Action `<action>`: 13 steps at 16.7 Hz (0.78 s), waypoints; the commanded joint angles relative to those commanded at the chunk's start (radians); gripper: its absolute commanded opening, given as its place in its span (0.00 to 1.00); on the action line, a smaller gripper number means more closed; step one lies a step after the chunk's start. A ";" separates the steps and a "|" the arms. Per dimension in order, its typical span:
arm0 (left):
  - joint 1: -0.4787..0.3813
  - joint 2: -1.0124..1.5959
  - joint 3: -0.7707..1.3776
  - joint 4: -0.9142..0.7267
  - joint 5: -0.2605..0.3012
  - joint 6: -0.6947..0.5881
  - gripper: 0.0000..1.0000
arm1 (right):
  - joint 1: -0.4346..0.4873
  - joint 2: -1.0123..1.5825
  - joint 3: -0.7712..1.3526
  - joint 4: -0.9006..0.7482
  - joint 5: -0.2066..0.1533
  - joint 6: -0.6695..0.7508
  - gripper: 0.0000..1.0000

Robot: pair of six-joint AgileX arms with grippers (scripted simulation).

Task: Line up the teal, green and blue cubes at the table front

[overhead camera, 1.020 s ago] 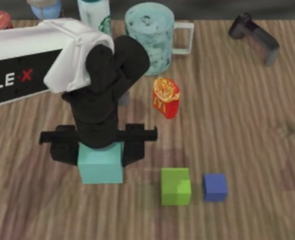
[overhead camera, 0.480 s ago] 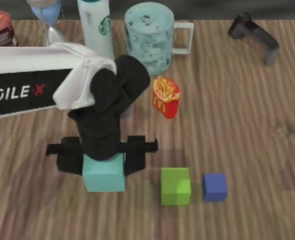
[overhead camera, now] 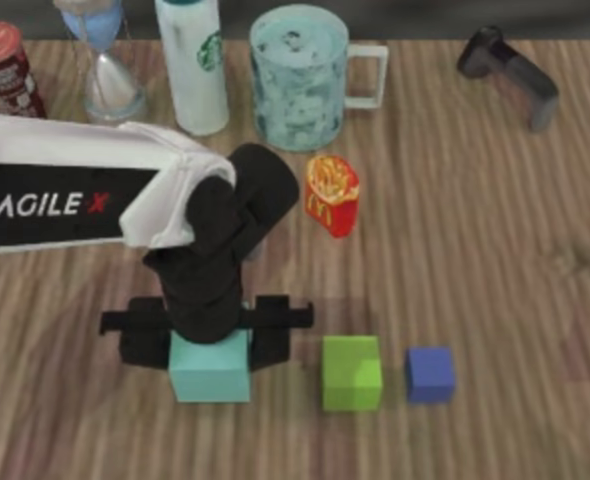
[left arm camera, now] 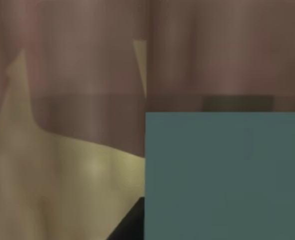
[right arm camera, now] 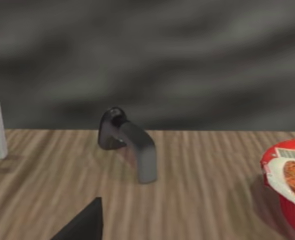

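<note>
Gripping the teal cube [overhead camera: 210, 368] at the table [overhead camera: 495, 300] front — left gripper [overhead camera: 209, 340] straddles it, fingers closed against its two sides.
Nearest in the row line sits this cube, left of the green cube [overhead camera: 352, 372] with a gap between; the blue cube [overhead camera: 430, 374] lies just beyond the green — right arm out of the top view.

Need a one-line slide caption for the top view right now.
Left claw straddles the large pale teal matte cube at the table front, beside the lime green cube and small dark blue cube.
</note>
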 joint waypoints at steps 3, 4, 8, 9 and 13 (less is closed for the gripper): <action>0.000 0.000 0.000 0.000 0.000 0.000 0.23 | 0.000 0.000 0.000 0.000 0.000 0.000 1.00; 0.000 0.000 0.000 0.000 0.000 0.000 0.30 | 0.000 0.000 0.000 0.000 0.000 0.000 1.00; 0.000 0.000 0.000 0.000 0.000 0.000 0.60 | 0.000 0.000 0.000 0.000 0.000 0.000 1.00; 0.000 0.000 0.000 0.000 0.000 0.000 0.68 | 0.000 0.000 0.000 0.000 0.000 0.000 1.00; 0.000 0.000 0.000 0.000 0.000 0.000 0.98 | 0.000 0.000 0.000 0.000 0.000 0.000 1.00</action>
